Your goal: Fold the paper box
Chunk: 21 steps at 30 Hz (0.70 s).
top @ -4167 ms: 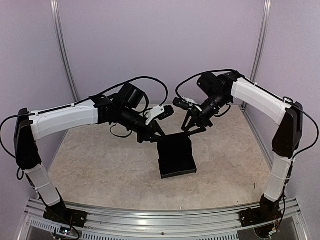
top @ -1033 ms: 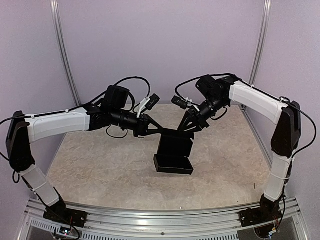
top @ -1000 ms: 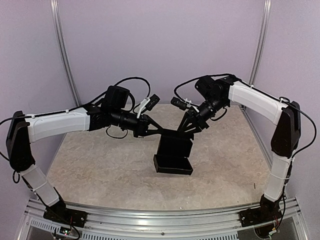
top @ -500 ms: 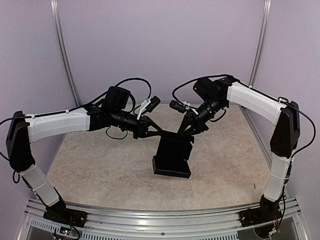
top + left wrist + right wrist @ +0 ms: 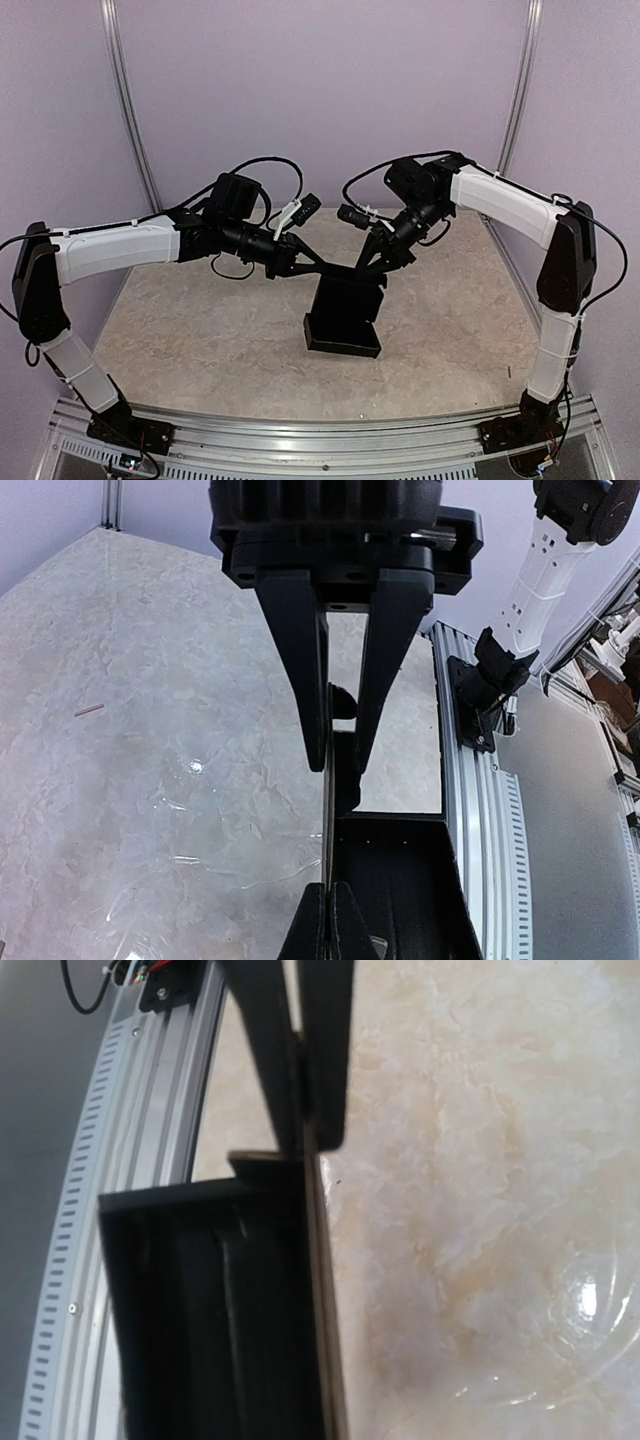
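The paper box [image 5: 345, 315] is a matte black open tray, standing flat on the table with its far wall raised. My left gripper [image 5: 333, 270] holds that wall from the left, and in the left wrist view its fingertips [image 5: 334, 888] are shut on the thin cardboard edge beside the box cavity [image 5: 400, 890]. My right gripper [image 5: 368, 268] meets it from the right, and its fingers [image 5: 338, 762] are closing on the same wall further along. The right wrist view shows the box [image 5: 200, 1300] close up, with the right gripper at its edge. The right gripper's own fingers show at the top there.
The beige marble tabletop [image 5: 200, 320] lies all round the box. An aluminium rail [image 5: 320, 440] runs along the near edge, beside the box in the left wrist view [image 5: 480, 810]. A small pink sliver [image 5: 88, 710] lies on the table. Purple walls enclose the cell.
The right gripper has slid a little left and is closing on the box wall. The box has shifted slightly left with it; four seconds ago it stood open much the same. The left grip is unchanged.
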Motion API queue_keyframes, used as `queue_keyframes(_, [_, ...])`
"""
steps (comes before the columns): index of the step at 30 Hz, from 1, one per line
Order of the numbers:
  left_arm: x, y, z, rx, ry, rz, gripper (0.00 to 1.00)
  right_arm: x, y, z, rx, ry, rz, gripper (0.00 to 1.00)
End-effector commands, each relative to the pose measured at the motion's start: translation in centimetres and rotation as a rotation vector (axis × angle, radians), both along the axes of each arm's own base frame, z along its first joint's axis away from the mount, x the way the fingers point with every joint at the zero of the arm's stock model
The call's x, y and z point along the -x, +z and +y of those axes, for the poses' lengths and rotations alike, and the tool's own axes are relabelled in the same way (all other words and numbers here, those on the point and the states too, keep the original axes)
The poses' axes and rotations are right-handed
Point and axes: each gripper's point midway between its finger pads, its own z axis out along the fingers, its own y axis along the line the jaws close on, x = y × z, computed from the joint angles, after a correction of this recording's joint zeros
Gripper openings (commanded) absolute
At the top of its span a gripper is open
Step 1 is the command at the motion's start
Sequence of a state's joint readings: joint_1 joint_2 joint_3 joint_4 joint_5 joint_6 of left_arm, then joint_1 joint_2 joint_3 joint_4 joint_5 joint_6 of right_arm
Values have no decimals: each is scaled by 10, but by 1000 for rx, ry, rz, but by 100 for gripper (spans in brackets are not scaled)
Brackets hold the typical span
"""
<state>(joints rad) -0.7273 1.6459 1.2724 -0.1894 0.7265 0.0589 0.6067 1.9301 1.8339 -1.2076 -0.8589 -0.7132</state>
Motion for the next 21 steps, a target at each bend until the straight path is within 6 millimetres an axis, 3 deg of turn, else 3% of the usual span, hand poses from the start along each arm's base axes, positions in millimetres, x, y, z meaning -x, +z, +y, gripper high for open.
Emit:
queue_keyframes(1, [3, 19, -4, 28, -24, -38, 0, 4, -6, 5, 18, 12, 22, 14])
queue_keyframes(10, [3, 22, -3, 28, -13, -44, 0, 6, -7, 6, 13, 15, 20, 0])
queue_keyframes(11, [2, 22, -2, 28, -7, -46, 3, 6, -6, 6, 10, 14, 17, 0])
queue_keyframes(14, [-2, 21, 4, 6, 39, -67, 34, 7, 0, 5, -5, 13, -10, 0])
queue_keyframes(15, [-2, 19, 8, -2, 50, -80, 39, 8, 2, 4, -11, 13, -18, 0])
queue_keyframes(18, [-2, 33, 29, 38, 82, -129, 48, 11, 7, 3, -20, 17, -19, 0])
queue_keyframes(21, [-10, 49, 53, 101, 132, -133, 49, 14, 7, 2, -27, 24, -14, 0])
